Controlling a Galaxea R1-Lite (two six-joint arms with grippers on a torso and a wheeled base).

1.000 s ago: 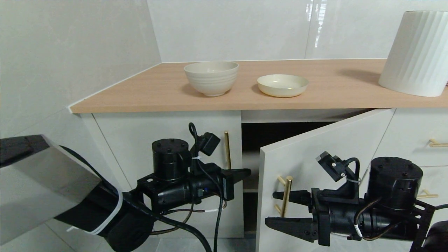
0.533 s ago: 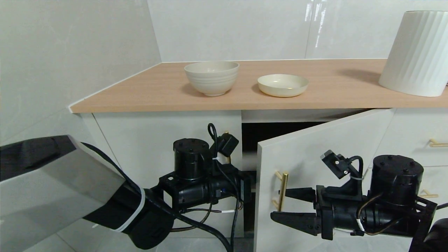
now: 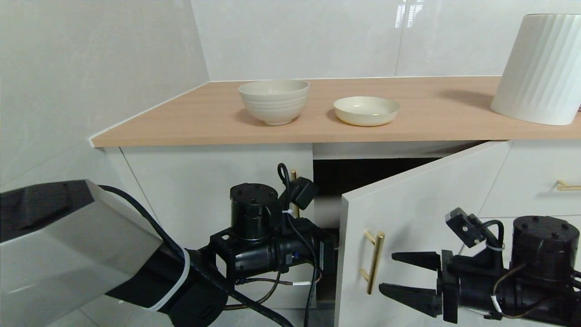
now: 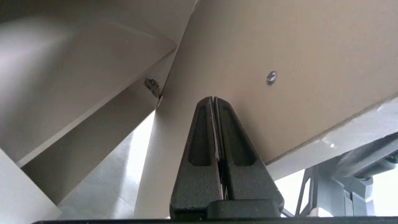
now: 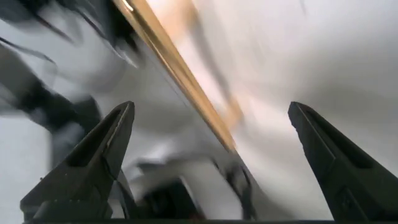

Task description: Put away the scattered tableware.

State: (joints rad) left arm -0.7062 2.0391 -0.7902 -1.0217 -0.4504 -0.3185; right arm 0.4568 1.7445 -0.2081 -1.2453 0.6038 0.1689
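A cream ribbed bowl (image 3: 274, 101) and a shallow cream dish (image 3: 366, 110) stand on the wooden countertop (image 3: 204, 118). Below them, a white cabinet door (image 3: 408, 213) with a gold handle (image 3: 373, 261) hangs partly open. My left arm is low at the gap beside the door's free edge. In the left wrist view my left gripper (image 4: 213, 102) is shut, empty, its tip against the door's inner face (image 4: 298, 68). My right gripper (image 3: 391, 271) is open just right of the handle, apart from it. The right wrist view has the handle (image 5: 180, 68) ahead of the right gripper (image 5: 210, 107).
A tall white ribbed container (image 3: 540, 68) stands on the counter's far right. A closed door (image 3: 218, 181) with its own gold handle (image 3: 294, 175) is left of the opening. Drawers with gold handles (image 3: 567, 185) are to the right. Tiled walls close the left and back.
My left gripper has moved right, into the gap behind the door's edge. My right gripper has drawn back to the right, off the gold handle.
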